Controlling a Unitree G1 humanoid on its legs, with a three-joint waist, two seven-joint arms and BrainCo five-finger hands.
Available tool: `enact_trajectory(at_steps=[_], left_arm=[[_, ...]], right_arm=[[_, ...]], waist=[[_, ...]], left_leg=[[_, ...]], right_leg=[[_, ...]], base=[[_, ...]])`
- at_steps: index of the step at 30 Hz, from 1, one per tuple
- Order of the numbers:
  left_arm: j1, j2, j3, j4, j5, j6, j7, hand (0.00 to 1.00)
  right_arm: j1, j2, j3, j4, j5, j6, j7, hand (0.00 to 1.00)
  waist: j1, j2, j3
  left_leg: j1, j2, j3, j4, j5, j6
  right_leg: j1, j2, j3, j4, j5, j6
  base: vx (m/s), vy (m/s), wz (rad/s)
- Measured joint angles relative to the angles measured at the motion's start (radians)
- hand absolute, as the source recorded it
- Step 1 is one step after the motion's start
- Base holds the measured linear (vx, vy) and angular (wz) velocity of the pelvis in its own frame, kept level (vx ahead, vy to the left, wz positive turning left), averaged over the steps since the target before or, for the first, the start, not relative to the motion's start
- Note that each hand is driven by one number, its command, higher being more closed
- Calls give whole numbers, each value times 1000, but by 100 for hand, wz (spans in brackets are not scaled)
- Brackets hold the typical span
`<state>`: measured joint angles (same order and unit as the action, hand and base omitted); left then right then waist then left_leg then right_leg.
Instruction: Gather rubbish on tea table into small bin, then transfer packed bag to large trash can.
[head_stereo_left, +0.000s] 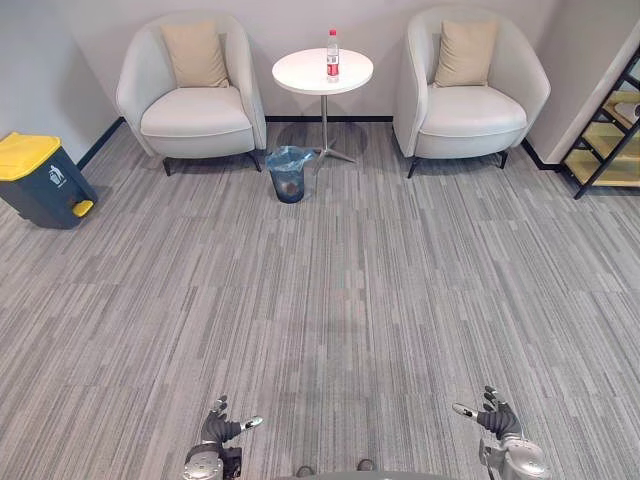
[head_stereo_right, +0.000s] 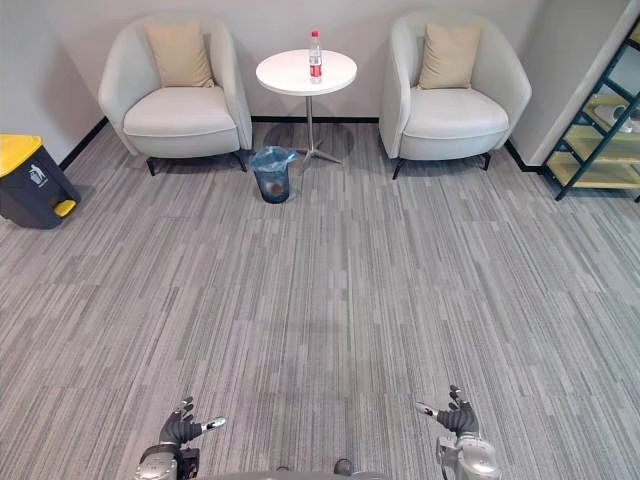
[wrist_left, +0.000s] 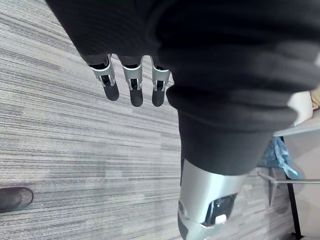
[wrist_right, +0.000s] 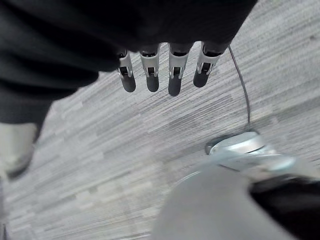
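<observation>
The left hand (head_stereo_left: 222, 428) and right hand (head_stereo_left: 495, 418) hang empty, fingers relaxed and apart, probably because the robot stands far from the desk (head_stereo_left: 300, 72). The bottle (head_stereo_left: 332, 54) stands upright on it, the small bin (head_stereo_left: 289, 175) just beside its foot.

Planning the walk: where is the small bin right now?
In the left eye view the small bin, lined with a blue bag, stands on the carpet between the left armchair and the foot of the round table.

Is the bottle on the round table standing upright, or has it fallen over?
Upright. The bottle stands on its base on the white round table, with its cap at the top.
</observation>
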<state>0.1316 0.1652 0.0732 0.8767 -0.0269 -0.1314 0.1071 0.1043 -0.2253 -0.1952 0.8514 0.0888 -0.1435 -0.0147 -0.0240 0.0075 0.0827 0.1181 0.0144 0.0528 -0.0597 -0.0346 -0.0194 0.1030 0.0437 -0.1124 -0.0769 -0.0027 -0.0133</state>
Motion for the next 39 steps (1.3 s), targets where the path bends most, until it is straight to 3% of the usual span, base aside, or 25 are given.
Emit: enact_trajectory(at_steps=[10,29,39], left_arm=[[7,0,6,5,2,-3,-1,0],[5,-6,-14,29,41,-2,-17,0],[6,-33,-27,38,42,-2,-19,0]], right_arm=[[3,0,11,0,-52,0,6,0],[2,20,37,8,-52,16,16,0],[0,25,36,28,-52,25,13,0]], waist=[[-4,0,0],[-13,-7,10],[-11,4,15]], left_leg=[[0,-7,-6,6,-1,-1],[-2,-2,17,3,-9,-9],[-27,11,62,42,-56,-7]], right_leg=[[-2,-9,-3,6,-1,1],[-3,-3,11,-7,0,0],[-35,9,61,7,-23,3]], base=[[-53,16,2],[-4,1,-2],[6,4,-14]])
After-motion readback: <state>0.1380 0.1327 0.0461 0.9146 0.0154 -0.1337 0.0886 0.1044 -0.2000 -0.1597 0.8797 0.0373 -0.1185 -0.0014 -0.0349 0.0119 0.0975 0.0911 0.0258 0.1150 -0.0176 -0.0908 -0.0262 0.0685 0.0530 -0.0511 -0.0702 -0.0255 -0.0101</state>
